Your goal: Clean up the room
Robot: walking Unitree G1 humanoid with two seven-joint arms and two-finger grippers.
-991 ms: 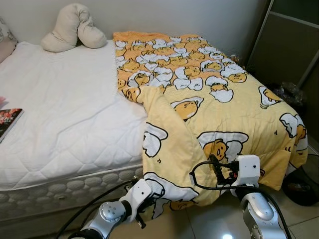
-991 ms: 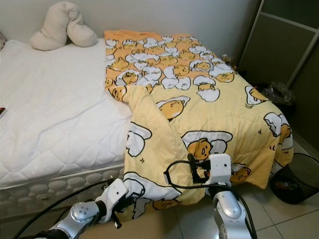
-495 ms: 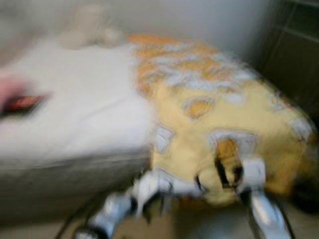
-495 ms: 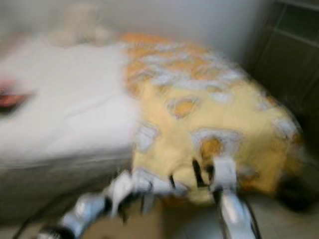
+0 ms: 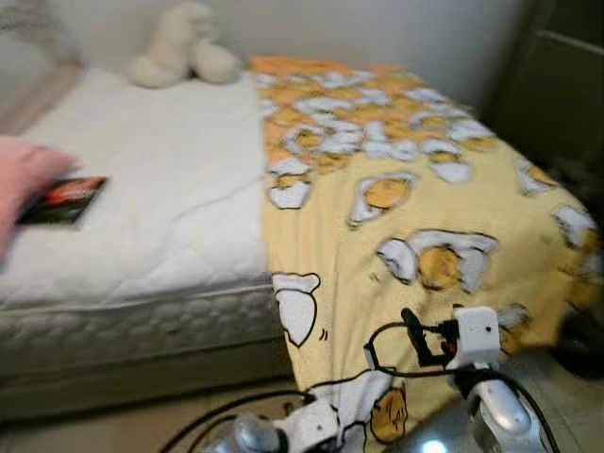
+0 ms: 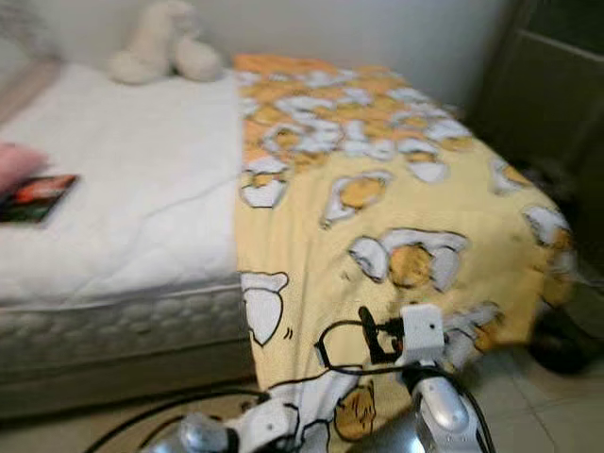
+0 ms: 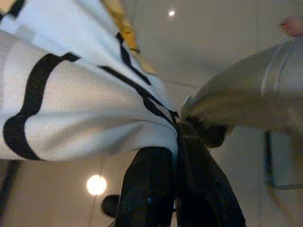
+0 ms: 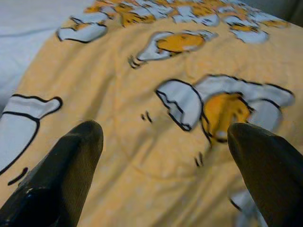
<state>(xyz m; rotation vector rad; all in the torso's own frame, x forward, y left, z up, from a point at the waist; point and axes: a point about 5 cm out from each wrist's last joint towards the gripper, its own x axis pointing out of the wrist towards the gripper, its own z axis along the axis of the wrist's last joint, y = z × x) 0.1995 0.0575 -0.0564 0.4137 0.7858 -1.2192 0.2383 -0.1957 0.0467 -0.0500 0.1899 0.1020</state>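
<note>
Our left jaws (image 7: 173, 142) are pressed together on a hem of the yellow blanket (image 5: 415, 217), pinching white-and-black patterned cloth low down by the foot of the bed, just above the floor tiles. Our right jaws (image 8: 165, 156) are spread wide and hold nothing; they hover in front of the hanging part of the blanket, pointed at one of its egg prints.

Going across from the left, a pink thing (image 5: 24, 179) lies at the bed's edge, too blurred for us to name. Just beside it a dark book (image 5: 64, 200) rests on the bare white mattress (image 5: 160, 189). A cream stuffed toy (image 5: 184, 58) sits at the head of the bed near the wall. Then comes the blanket, which covers the right half of the mattress and drapes over the front edge toward the floor, where our left arm (image 5: 274, 436) grips it. Our right arm (image 5: 477, 377) rises beside it with its black cable looped in front.

We judge the tidying to be at an early stage. The blanket lies fairly flat on its own side, but the left half of the mattress is uncovered, so spreading it across is left to do. The book and the pink thing are not yet put away.
</note>
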